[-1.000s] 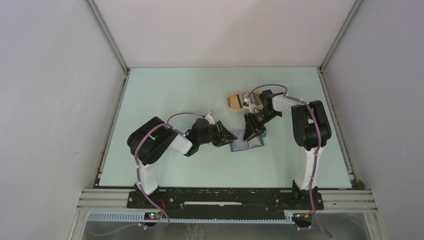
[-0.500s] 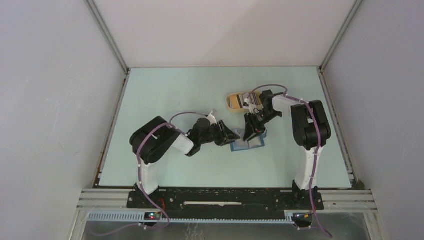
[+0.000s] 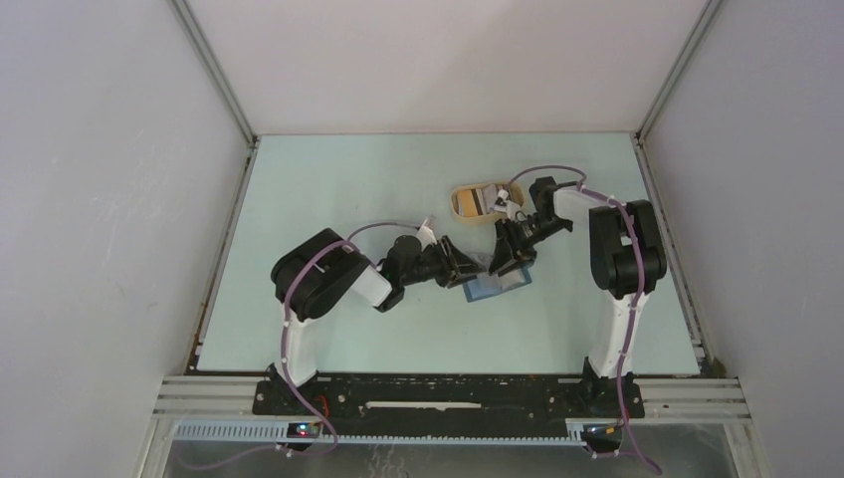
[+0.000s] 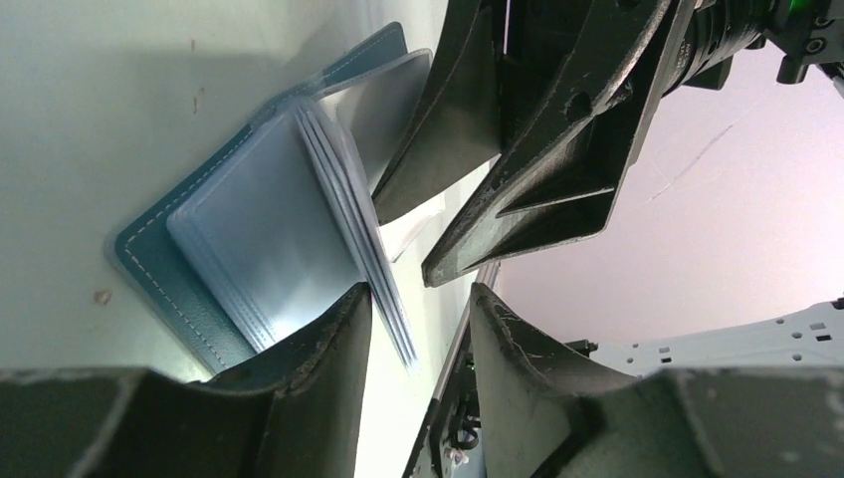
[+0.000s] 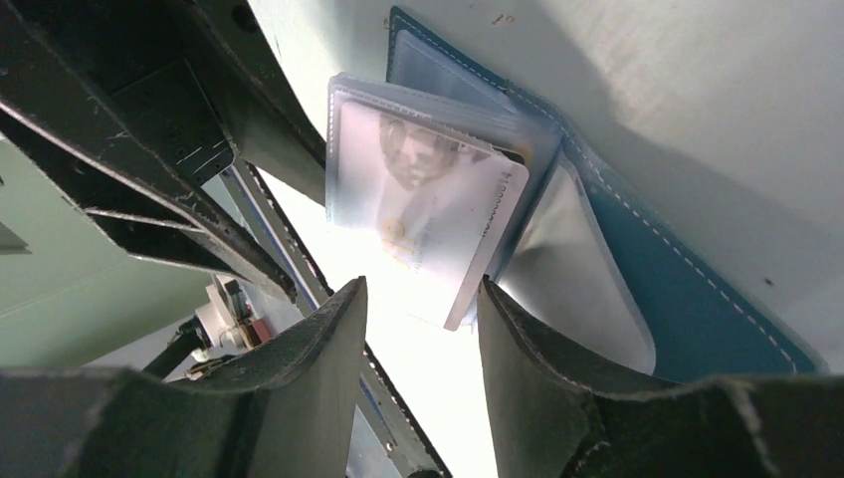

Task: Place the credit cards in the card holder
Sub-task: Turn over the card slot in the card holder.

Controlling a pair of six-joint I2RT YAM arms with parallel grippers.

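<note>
The teal-blue card holder point(image 3: 497, 287) lies open on the table between the two grippers, its clear sleeves fanned up point(image 4: 269, 229). A whitish credit card point(image 5: 443, 234) sits partway in a sleeve, its near corner sticking out between my right fingers. My right gripper point(image 5: 421, 291) is open at the holder's point(image 5: 687, 289) far side, the card's corner close to one finger. My left gripper point(image 4: 418, 304) is open at the near left side, with the sleeve edges beside its left finger. More cards lie in the tan oval tray point(image 3: 461, 204).
The tan tray sits just behind the right gripper point(image 3: 505, 257), with the right arm's wrist over its right end. The left gripper point(image 3: 466, 271) nearly meets the right one above the holder. The enclosure's walls stand on the left, right and far sides.
The left arm has raised its gripper a little beside the holder. The right wrist has shifted slightly right and back. The holder has tilted a little.
</note>
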